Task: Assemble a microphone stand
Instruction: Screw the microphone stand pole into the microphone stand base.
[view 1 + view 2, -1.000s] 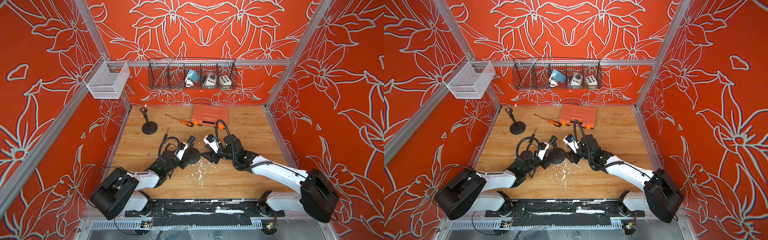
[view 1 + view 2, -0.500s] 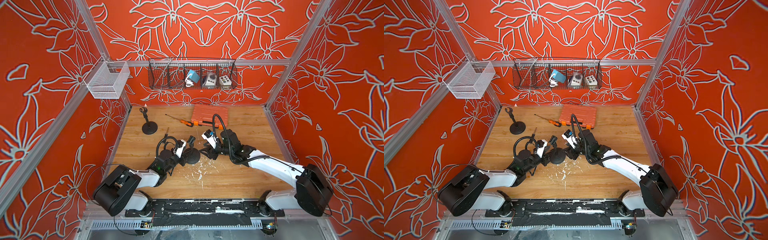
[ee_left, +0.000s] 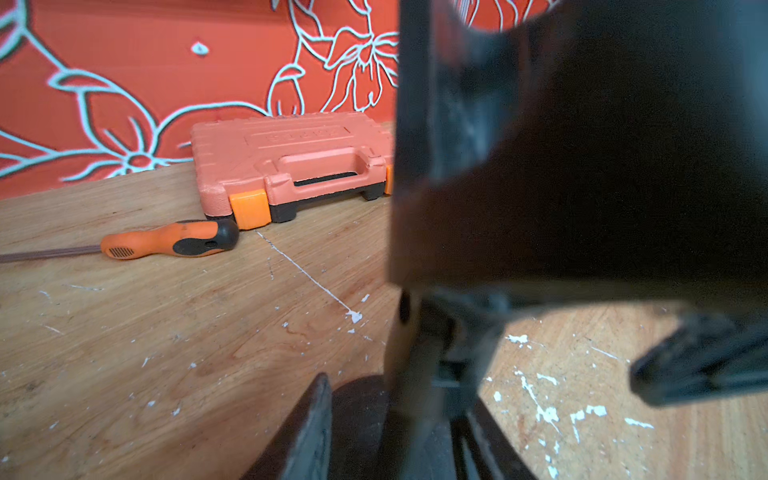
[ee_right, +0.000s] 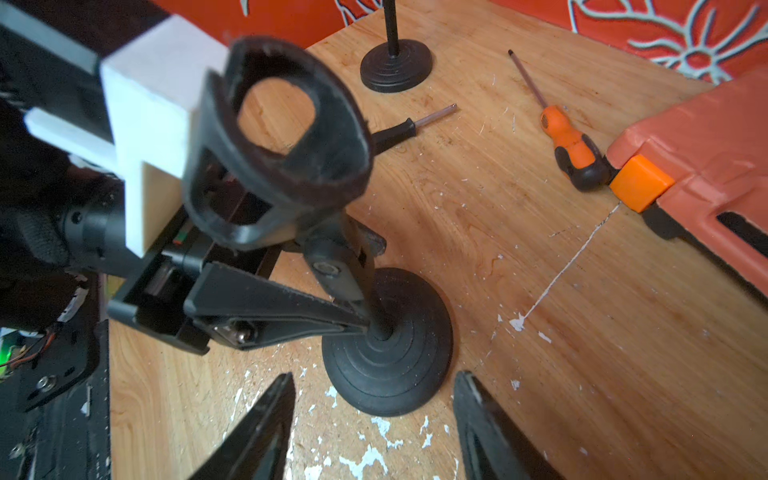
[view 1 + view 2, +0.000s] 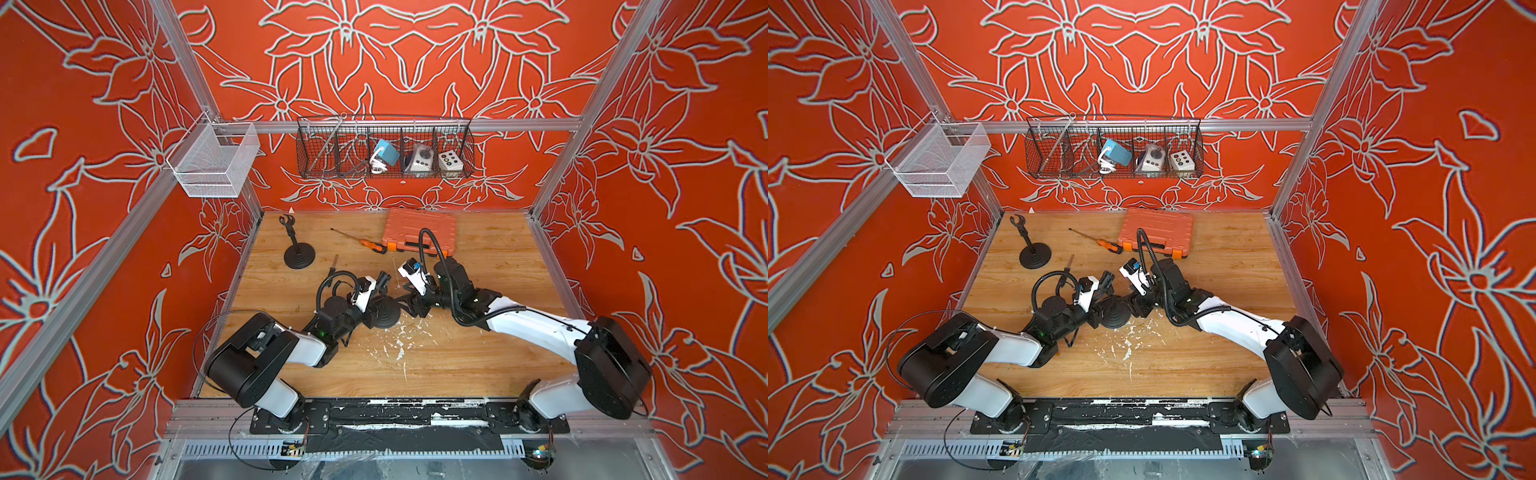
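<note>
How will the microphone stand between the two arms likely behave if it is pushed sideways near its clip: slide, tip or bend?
It would probably tip rather than slide: the clip sits high on a thin post above a round base. The base looks thick and solid, so likely heavy for its size. The post seems rigid.

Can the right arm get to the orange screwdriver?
Probably yes. The screwdriver lies on bare wood beyond the open, empty right tool; only the stand sits near the way.
</note>
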`<state>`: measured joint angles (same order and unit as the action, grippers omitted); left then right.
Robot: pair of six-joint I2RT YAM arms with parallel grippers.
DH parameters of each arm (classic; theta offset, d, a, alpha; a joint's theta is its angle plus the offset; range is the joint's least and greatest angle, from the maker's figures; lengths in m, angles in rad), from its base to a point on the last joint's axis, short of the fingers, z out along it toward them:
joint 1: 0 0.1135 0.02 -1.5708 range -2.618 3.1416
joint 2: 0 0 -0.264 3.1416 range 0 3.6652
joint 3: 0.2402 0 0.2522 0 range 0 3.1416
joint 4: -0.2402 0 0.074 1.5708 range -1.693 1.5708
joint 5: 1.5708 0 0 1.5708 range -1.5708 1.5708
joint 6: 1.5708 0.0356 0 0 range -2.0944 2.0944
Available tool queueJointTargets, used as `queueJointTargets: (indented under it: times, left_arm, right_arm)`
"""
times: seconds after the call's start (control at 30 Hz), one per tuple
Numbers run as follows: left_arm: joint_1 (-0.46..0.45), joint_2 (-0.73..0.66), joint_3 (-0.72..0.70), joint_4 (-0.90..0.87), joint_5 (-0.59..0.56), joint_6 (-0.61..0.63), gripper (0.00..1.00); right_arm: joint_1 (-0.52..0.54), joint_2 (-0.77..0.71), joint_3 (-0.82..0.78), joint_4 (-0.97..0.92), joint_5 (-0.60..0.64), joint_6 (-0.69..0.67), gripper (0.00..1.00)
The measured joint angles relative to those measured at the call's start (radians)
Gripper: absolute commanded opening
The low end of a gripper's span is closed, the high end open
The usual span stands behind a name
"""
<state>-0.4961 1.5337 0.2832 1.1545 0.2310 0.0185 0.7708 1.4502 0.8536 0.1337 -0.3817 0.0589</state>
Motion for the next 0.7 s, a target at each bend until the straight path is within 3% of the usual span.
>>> queueJointTargets:
  times: [0.2, 0.5, 0.7]
  left_arm:
    - [0.0, 0.039, 0.001, 0.034, 0.01, 0.003, 0.43]
    - [0.0, 0.037, -0.008, 0.048, 0.001, 0.003, 0.46]
    - [0.02, -0.055, -0.046, 0.013, -0.019, 0.0, 0.46]
  right_arm:
    - [0.037, 0.004, -0.003, 0.099, 0.061, 0.015, 0.53]
    - [0.058, 0.046, -0.003, 0.145, 0.127, 0.019, 0.59]
    - [0.074, 0.116, 0.03, 0.175, 0.138, 0.021, 0.61]
